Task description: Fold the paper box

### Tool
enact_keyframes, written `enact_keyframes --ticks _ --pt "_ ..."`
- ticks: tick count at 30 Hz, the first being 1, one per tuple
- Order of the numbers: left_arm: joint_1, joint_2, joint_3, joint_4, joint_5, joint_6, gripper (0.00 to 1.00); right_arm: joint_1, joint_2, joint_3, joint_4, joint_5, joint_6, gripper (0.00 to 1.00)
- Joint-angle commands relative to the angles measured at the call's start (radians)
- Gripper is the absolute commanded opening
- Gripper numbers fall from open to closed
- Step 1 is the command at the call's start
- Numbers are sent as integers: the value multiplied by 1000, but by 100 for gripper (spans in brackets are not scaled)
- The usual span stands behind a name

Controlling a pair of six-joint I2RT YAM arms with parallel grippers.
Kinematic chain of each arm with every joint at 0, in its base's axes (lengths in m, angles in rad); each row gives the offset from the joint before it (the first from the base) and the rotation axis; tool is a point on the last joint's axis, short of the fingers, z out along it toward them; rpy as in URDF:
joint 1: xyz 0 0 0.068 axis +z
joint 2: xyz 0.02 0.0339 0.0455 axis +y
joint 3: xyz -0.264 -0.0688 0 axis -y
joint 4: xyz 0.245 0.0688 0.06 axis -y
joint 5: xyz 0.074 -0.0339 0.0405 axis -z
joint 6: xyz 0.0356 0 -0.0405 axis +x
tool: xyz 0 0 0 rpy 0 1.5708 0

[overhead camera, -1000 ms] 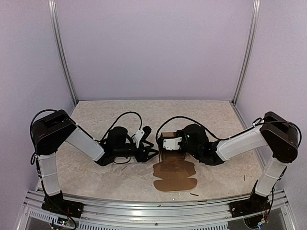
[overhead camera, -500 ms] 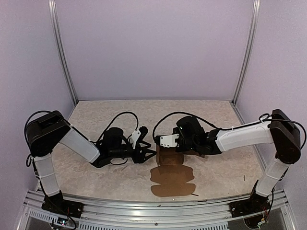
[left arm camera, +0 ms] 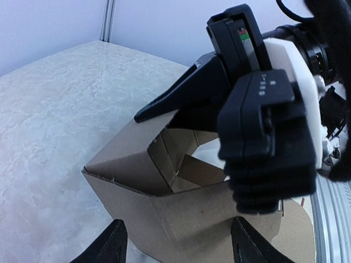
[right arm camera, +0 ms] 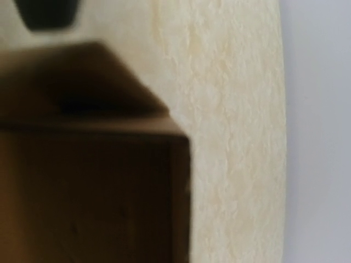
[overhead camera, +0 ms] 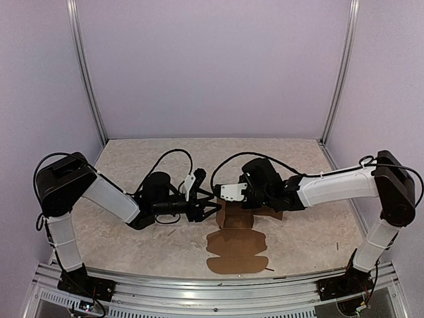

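Note:
The paper box (overhead camera: 237, 217) is brown cardboard, partly raised into an open square shell (left arm camera: 181, 216), with rounded flaps lying flat on the table toward the near edge (overhead camera: 237, 253). My right gripper (overhead camera: 225, 202) reaches in from the right and sits on the shell's top rim, shut on a wall of the box; its black body (left arm camera: 263, 126) looms over the opening. In the right wrist view blurred cardboard (right arm camera: 93, 186) shows beside the tabletop and wall, and the fingers are hidden. My left gripper (overhead camera: 211, 209) is open, its fingertips (left arm camera: 112, 245) straddling the shell's near corner without touching it.
Tiny dark scraps lie on the beige tabletop (overhead camera: 268, 269) (overhead camera: 336, 246). A metal rail (overhead camera: 212, 291) runs along the near edge, and purple walls with upright posts (overhead camera: 86, 73) close in the back and sides.
The right gripper has carried the box shell a little left and nearer, dragging the flat flaps along. The left gripper has risen a little, and its open fingers flank the box corner.

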Motion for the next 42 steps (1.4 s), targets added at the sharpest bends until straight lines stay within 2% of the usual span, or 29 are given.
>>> enact_keyframes --ticks 1,8,17,22,27,32,42 --pt "-11 47 60 -6 -28 -35 64 3 -21 36 -62 -27 49 5" --pt "-11 94 82 -39 -125 -56 62 -7 -31 31 -80 -43 58 8" --pt "-38 143 130 -58 -171 -57 59 -5 -26 33 -116 -61 93 7" --pt "-43 141 99 -9 -214 -83 56 6 -39 18 -121 -45 104 10" --pt "-47 109 72 5 -185 -97 57 8 -29 39 -124 35 106 11" --pt "-50 55 50 -31 -202 -86 58 11 -35 29 -75 87 68 10" --pt "-44 67 44 -25 -149 -77 58 108 -22 -87 176 251 -143 5"
